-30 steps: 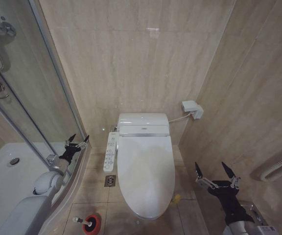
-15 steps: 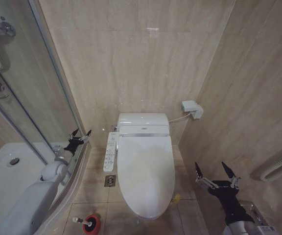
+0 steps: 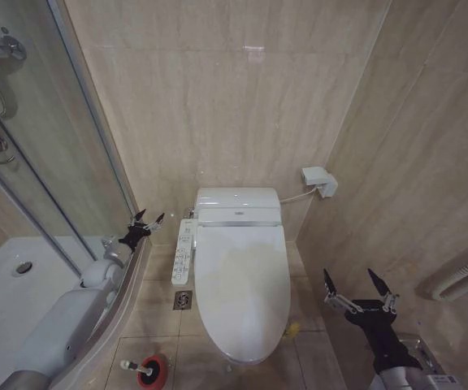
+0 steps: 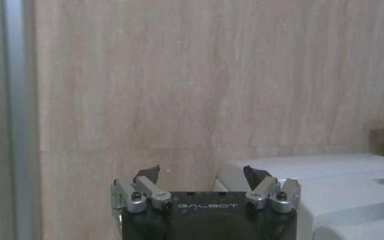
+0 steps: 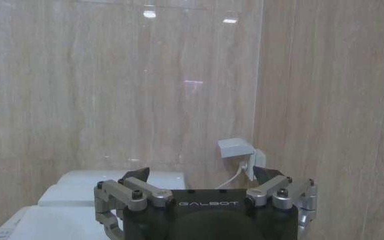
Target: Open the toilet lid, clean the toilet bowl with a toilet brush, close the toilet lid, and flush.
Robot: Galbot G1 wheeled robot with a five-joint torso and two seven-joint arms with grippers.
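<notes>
The white toilet lid (image 3: 242,284) lies shut over the toilet bowl, which is hidden beneath it; the white button panel (image 3: 184,252) runs along its left side. A corner of the toilet's white rear housing (image 4: 325,190) shows in the left wrist view, and the housing (image 5: 78,187) also shows in the right wrist view. The toilet brush (image 3: 132,368) stands in its red cup holder (image 3: 153,374) on the floor at the lower left. My left gripper (image 3: 147,219) is open, raised just left of the button panel. My right gripper (image 3: 356,284) hangs open to the right of the toilet, holding nothing.
A glass shower screen (image 3: 47,162) and the curved white shower tray (image 3: 6,284) fill the left. A floor drain (image 3: 183,300) lies beside the toilet. A white wall socket box (image 3: 318,180) with a cable sits behind the toilet. A white ribbed hose (image 3: 461,280) hangs on the right wall.
My left arm has reached forward and to the right, bringing its open gripper from beside the shower screen towards the button panel. The right arm has stayed still.
</notes>
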